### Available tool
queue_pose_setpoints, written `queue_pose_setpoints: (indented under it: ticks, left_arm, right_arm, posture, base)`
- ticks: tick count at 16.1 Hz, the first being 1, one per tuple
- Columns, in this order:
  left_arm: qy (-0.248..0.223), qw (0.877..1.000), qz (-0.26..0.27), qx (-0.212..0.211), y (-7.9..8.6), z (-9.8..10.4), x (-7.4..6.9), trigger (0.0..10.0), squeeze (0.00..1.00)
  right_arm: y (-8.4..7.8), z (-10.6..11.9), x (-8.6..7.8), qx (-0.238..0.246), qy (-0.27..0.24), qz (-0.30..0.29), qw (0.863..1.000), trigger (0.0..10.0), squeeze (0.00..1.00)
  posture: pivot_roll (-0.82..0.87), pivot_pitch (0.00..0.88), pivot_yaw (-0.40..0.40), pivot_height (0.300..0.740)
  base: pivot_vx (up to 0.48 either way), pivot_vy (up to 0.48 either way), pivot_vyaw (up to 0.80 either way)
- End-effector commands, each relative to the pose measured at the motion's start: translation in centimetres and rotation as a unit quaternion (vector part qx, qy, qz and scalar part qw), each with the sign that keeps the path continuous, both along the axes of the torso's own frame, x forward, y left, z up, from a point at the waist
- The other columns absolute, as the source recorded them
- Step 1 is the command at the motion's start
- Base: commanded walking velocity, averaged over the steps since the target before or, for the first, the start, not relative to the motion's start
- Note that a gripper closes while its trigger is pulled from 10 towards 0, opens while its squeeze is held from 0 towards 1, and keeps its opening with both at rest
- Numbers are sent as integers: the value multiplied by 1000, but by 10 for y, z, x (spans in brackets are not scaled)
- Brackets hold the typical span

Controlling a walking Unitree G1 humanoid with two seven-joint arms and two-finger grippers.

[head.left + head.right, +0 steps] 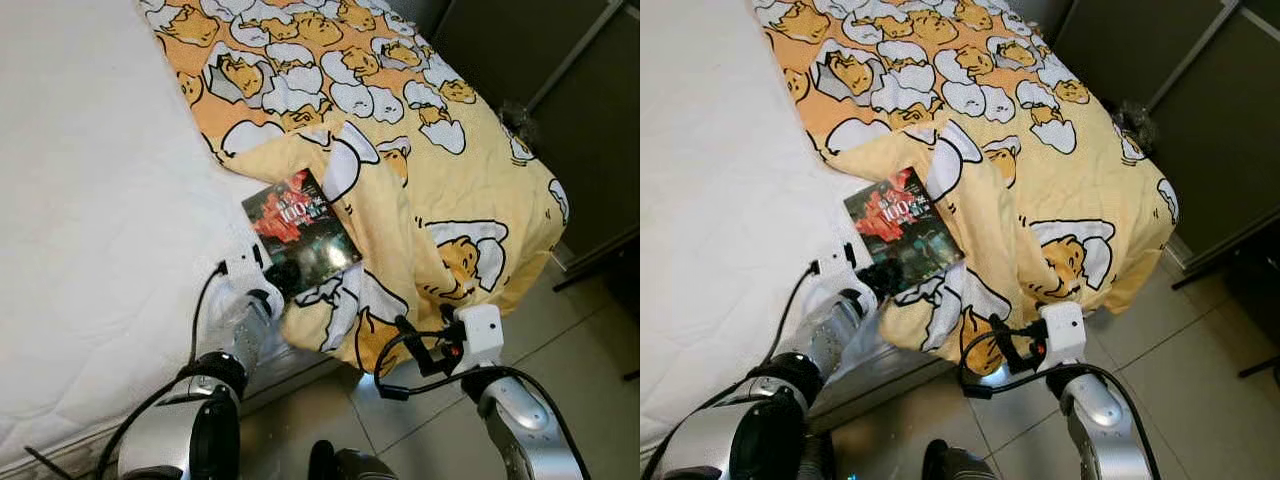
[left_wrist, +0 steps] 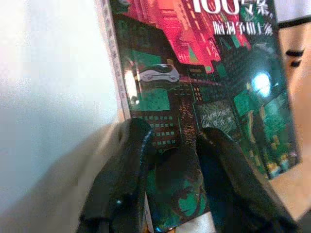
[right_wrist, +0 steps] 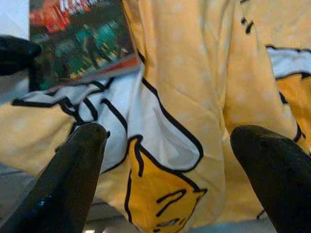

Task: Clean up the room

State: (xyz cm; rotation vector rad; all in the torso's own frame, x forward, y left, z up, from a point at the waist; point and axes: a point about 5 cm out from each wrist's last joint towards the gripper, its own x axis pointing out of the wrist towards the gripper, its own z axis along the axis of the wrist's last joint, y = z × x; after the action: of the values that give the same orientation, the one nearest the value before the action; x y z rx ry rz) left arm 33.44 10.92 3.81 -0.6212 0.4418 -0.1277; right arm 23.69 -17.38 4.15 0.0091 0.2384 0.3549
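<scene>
Two silver arms reach toward a bed's near corner, where a book (image 1: 300, 233) with a dark, red-and-green cover lies partly on the white mattress (image 1: 90, 200) and partly on a yellow cartoon-print blanket (image 1: 430, 180). Seen from the head camera, the book sits just below centre, with the blanket spreading from 12 o'clock across to 3 o'clock and draping over the corner of the bed toward the tiled floor (image 1: 420, 430). The left gripper (image 1: 283, 276), coming up from 7 o'clock, meets the book's near edge; its wrist camera shows the two black fingers (image 2: 124, 179) lying on the cover with only a narrow gap between them, one near the spine and the other further in, though whether they pinch the book or simply rest on it cannot be told. The right gripper (image 3: 170, 170), at roughly 5 o'clock in the head view, hovers just beside the hanging fold of blanket, its fingers spread wide and holding nothing, with the yellow cloth and a corner of the book visible between them. Dark cabinet panels (image 1: 560, 120) stand at 2 o'clock beyond the bed, and black cables (image 1: 205, 300) loop along both wrists.
</scene>
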Motion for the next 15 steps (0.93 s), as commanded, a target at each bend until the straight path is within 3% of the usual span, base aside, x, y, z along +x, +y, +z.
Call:
queue_pose_setpoints:
  ticks: [1, 3, 5, 6, 7, 8, 10, 11, 12, 13, 15]
  left_arm:
    - [27, 999, -11, -44, -15, -8, -7, 0, 0]
    - [-21, 998, 2, -62, -10, 9, 4, 0, 0]
    - [-62, 997, -6, -41, -5, 22, 11, 0, 0]
    - [-97, 995, -2, -25, 5, 34, 16, 0, 0]
    - [-121, 992, 8, -19, 16, 44, 19, 0, 0]
    - [-133, 991, 15, -17, 23, 49, 21, 0, 0]
    - [-146, 989, 8, 12, 35, 55, 23, 0, 0]
    - [-156, 985, -20, 73, 36, 56, 23, 0, 0]
    - [-156, 975, -40, 150, 37, 54, 21, 4157, 0]
    - [-167, 963, -32, 208, 38, 55, 21, 10000, 1000]
    - [-189, 942, -19, 276, 34, 58, 21, 10000, 1000]
  right_arm:
    - [-11, -3, -1, -8, 2, -9, 1000, 10000, 0]
    - [-13, -8, 7, -6, -1, -8, 1000, 10000, 0]
    - [-14, -9, 14, -3, -7, -12, 1000, 10000, 0]
    - [10, 18, 20, 6, -42, -6, 999, 10000, 0]
    - [25, 31, 24, 14, -63, -6, 998, 10000, 0]
    - [29, 31, 28, 18, -70, -7, 997, 10000, 0]
    - [32, 31, 38, 25, -81, -15, 996, 10000, 0]
    - [33, 32, 45, 28, -90, -24, 995, 10000, 0]
    - [34, 35, 48, 30, -92, -33, 995, 10000, 0]
    - [35, 39, 50, 29, -98, -41, 994, 10000, 0]
    - [32, 40, 49, 24, -107, -42, 993, 10000, 0]
  posture:
    - [-182, 142, -235, 740]
    - [-151, 97, -218, 740]
    - [-140, 85, -212, 740]
    - [-109, 50, -187, 740]
    - [-92, 32, -172, 740]
    - [-77, 14, -157, 740]
    - [-57, 0, -137, 740]
    - [-44, 0, -120, 740]
    - [-41, 0, -112, 740]
    - [-42, 0, -107, 740]
    - [-53, 0, -103, 740]
  base:
    - [0, 0, 0]
    - [0, 0, 0]
    - [0, 0, 0]
    - [0, 0, 0]
    - [0, 0, 0]
    - [0, 0, 0]
    - [0, 0, 0]
    - [0, 0, 0]
    - [0, 0, 0]
    - [0, 0, 0]
    - [0, 0, 0]
